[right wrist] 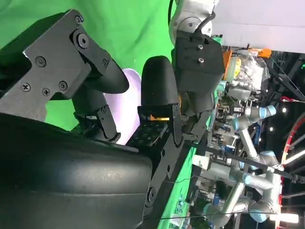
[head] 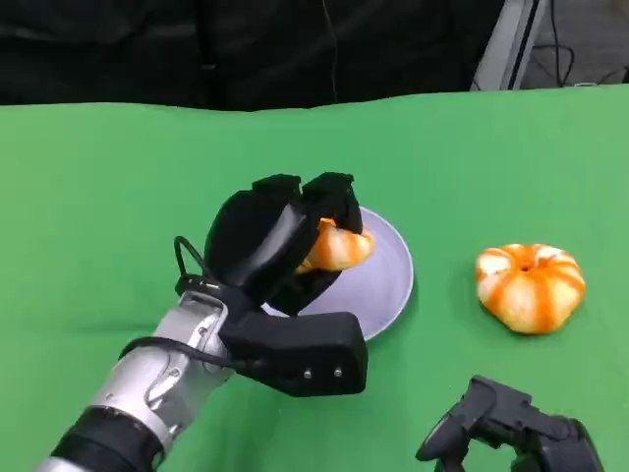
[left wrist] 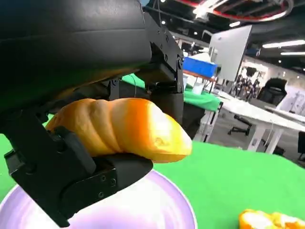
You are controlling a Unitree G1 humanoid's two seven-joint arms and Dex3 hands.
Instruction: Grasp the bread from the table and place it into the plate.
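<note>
- now the left hand (head: 280,246) holds the bread (head: 336,247) above the plate (head: 378,280); its fingers (head: 334,197) curl over the top of the loaf and another black part presses from below.
- from the left wrist view the bread (left wrist: 124,126) is an orange-yellow, ridged loaf clamped between the black fingers (left wrist: 162,71), one end sticking out free past them.
- under it in that view lies the pale lilac plate (left wrist: 176,210), and the bread looks lifted clear of its surface, though the gap is hard to judge.
- the plate sits on the green table (head: 98,197), partly hidden by the left hand and its silver forearm (head: 157,379).
- a second bread (head: 530,286), round with orange and white stripes, lies on the table to the right of the plate, apart from it.
- the right hand (head: 511,428) is low at the near edge of the table, close to the round bread but not touching it; its fingers look curled with nothing in them.
</note>
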